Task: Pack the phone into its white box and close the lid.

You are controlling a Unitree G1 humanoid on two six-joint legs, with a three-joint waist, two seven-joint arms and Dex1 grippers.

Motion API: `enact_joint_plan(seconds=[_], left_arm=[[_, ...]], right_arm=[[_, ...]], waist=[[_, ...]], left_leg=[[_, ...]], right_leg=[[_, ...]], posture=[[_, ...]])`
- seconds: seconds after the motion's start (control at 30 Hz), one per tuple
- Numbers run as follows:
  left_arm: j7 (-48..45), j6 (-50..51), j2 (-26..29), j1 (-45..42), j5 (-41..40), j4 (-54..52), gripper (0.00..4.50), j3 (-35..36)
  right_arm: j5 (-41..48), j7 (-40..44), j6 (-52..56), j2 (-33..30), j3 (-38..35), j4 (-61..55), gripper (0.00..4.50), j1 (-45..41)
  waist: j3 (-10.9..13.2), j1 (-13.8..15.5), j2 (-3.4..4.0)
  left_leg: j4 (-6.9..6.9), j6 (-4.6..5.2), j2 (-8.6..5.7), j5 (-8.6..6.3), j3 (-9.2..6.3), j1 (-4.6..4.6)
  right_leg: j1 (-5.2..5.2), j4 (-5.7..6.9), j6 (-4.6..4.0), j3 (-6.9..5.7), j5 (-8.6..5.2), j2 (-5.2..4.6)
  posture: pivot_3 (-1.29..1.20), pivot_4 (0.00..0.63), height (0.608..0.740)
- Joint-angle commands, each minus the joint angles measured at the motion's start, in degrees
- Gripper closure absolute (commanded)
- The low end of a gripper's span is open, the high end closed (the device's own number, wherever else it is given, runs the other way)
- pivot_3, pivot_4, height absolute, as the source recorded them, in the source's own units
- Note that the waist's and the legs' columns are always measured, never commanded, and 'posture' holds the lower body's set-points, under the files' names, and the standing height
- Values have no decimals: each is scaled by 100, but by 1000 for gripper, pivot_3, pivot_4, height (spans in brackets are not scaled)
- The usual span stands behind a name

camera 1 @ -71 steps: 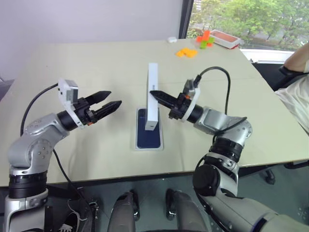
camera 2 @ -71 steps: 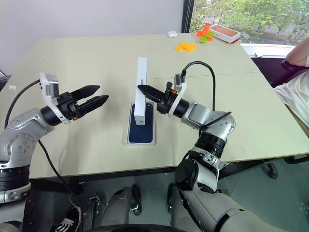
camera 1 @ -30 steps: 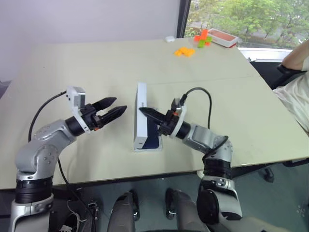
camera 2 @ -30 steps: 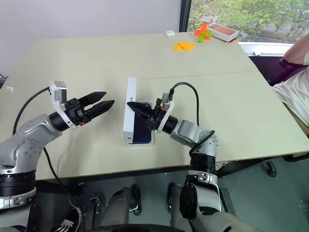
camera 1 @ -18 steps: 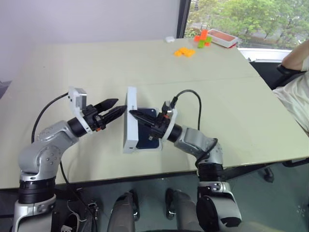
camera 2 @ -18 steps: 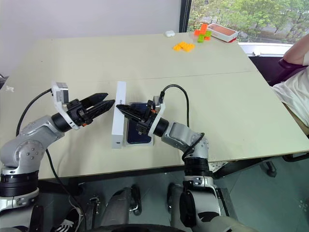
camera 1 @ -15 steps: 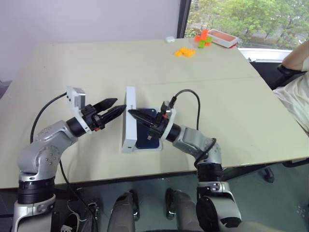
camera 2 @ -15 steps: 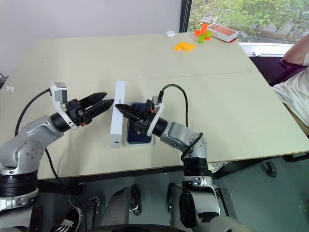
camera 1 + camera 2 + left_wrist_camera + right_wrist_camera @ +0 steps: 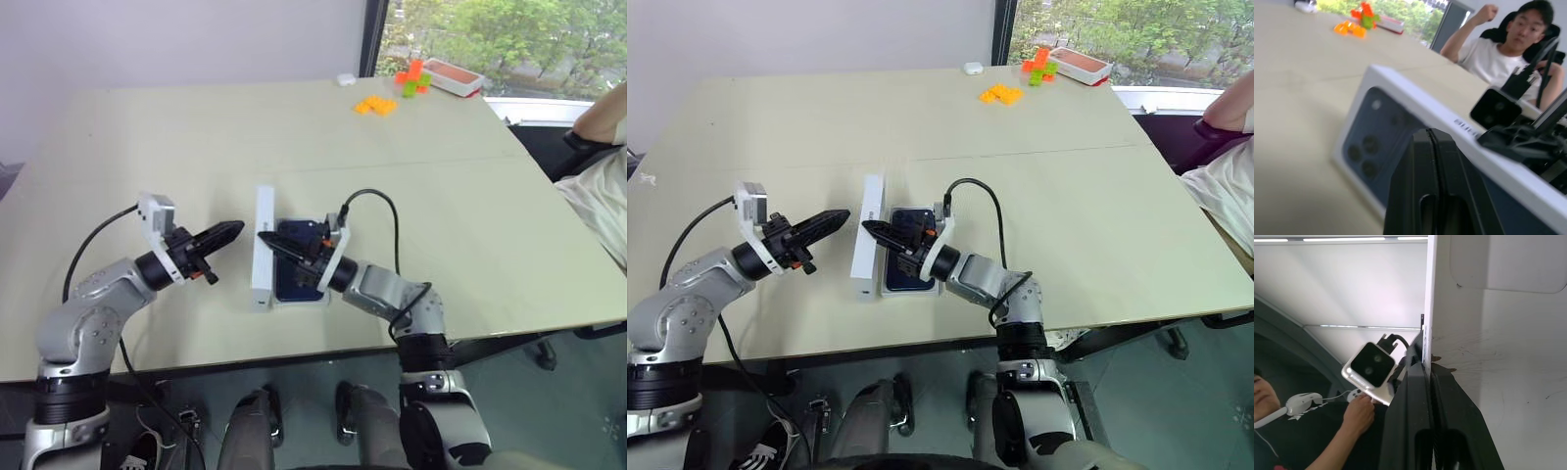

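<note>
env: office or lab room, I'd say | big beige table (image 9: pixel 460 196) under me, plain grey wall (image 9: pixel 176 39) behind | window (image 9: pixel 490 29) with trees outside | person (image 9: pixel 1503 49) in a black office chair (image 9: pixel 1547 44) (watching) | orange and green blocks (image 9: pixel 392 93) at the far edge

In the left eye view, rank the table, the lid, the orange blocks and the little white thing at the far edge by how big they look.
1. the table
2. the lid, held on edge by the right gripper
3. the orange blocks
4. the small white object

The last two sit far from the camera, so their true sizes are unsure.
</note>
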Motion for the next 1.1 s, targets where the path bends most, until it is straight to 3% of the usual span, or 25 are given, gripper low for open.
enact_joint_plan(seconds=[0.03,0.23,0.47,0.57,0.73,0.87,0.97,1.0,1.1], left_arm=[[-71,-159,-22,0,70,-71,4465,0],[-121,-305,-166,25,279,39,4465,-232],[-80,-301,-402,-3,378,-25,4500,-500],[-62,-293,-499,-55,402,-48,4500,-572],[49,-233,-636,-234,398,-83,4500,-653],[2,-327,-767,-328,492,57,4500,-813],[-21,-365,-918,-487,597,207,4500,-967],[-23,-353,-961,-542,615,256,4500,-1011],[-87,-386,-1044,-635,724,384,4500,-1143]], right_arm=[[-132,267,37,-67,34,-381,4500,-15],[-233,459,-59,-57,-67,-438,4500,-7],[-524,610,-13,-280,-32,-619,1219,-120],[-531,789,139,-791,-169,-753,1219,-315],[-912,1747,477,-2238,-277,-865,1219,-620],[-2017,3467,433,-3773,445,-1469,1219,-488],[-4202,4866,-1449,-4882,1724,-2060,1219,-123],[-4594,5136,-1971,-4956,1863,-2111,1219,-38],[-4611,5422,-2267,-4692,1635,-1856,1219,-31]], waist=[[0,0,0],[0,18,0],[-1,15,-2],[-1,33,-1],[0,127,0],[2,169,4],[1,179,0],[1,179,0],[2,144,1]], left_leg=[[-10,0,0,0,1,0],[-23,0,-4,0,4,0],[-17,1,-7,0,6,0],[-14,1,-7,0,4,1],[10,2,-8,-1,3,1],[11,4,-10,-2,1,0],[16,5,-11,-2,-3,0],[17,5,-12,-2,-7,0],[29,6,-12,-3,-9,0]], right_leg=[[0,-8,0,0,0,0],[0,-27,-5,0,3,3],[4,-28,-3,0,4,1],[5,-24,-4,0,4,1],[15,-26,-2,0,2,-3],[14,-28,9,0,-5,-2],[15,-29,18,-1,-10,3],[19,-32,23,-4,-14,4],[21,-32,24,-4,-14,5]], posture=[[0,150,740],[0,150,740],[0,150,740],[0,150,740],[0,150,740],[0,150,740],[0,150,740],[0,150,740],[0,150,740]])
